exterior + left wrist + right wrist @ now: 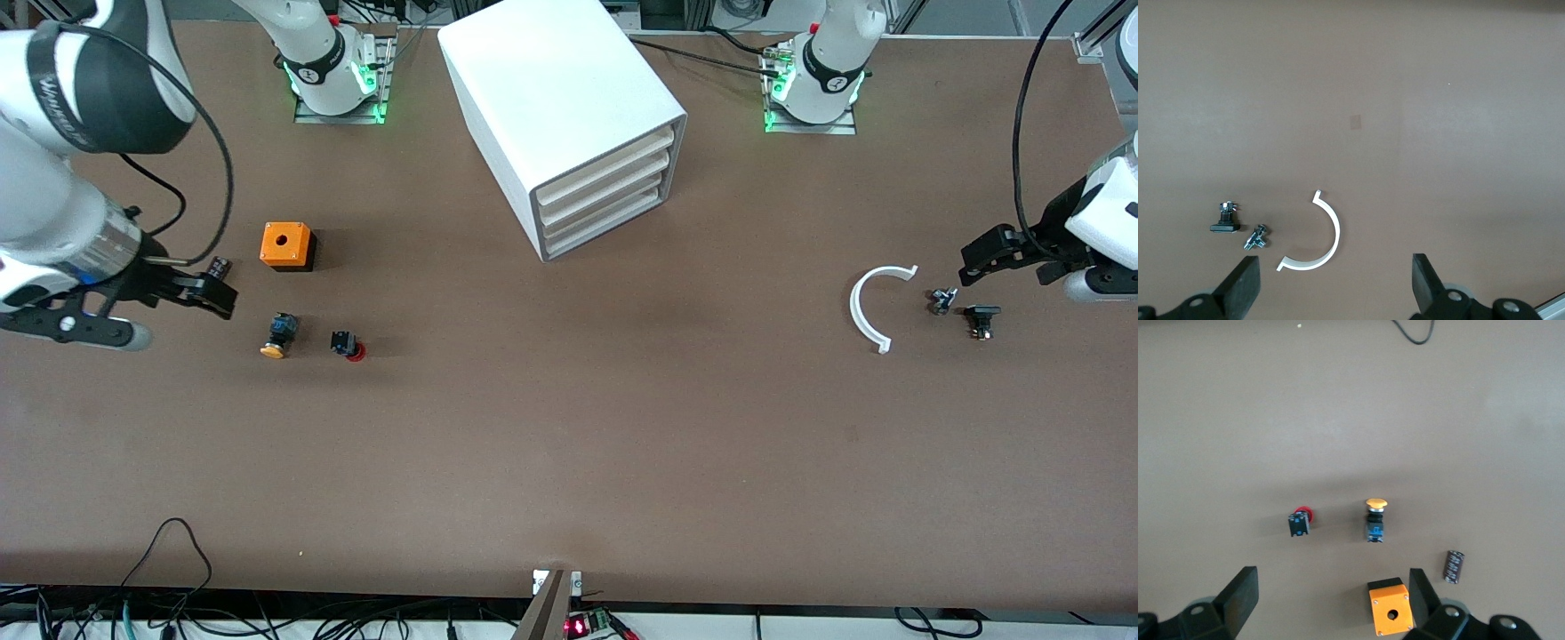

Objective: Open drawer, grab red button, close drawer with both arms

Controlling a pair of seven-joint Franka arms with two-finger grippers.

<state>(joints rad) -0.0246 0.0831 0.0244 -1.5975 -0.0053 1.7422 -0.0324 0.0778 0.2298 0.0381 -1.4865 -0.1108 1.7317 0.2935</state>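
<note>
You'll see all four drawers (pixel 613 191) shut. The red-capped button (pixel 347 345) stands upside down. Right gripper (pixel 213 296) and left gripper (pixel 976 263) hover wide open, empty, arms partly cropped at table ends.

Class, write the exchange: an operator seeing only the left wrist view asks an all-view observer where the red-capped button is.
Observer: The tiny red-capped, black-bodied push-button lies toward the right arm's end of the table, beside a yellow-orange-capped button.
Operator: My open left gripper hangs near a white plastic arc. Drawers open?
Observer: No, all four shallow white plastic drawers sit shut in the white box cabinet.
Operator: Right gripper?
Observer: Right gripper hovers open near a small black cylinder.
</note>
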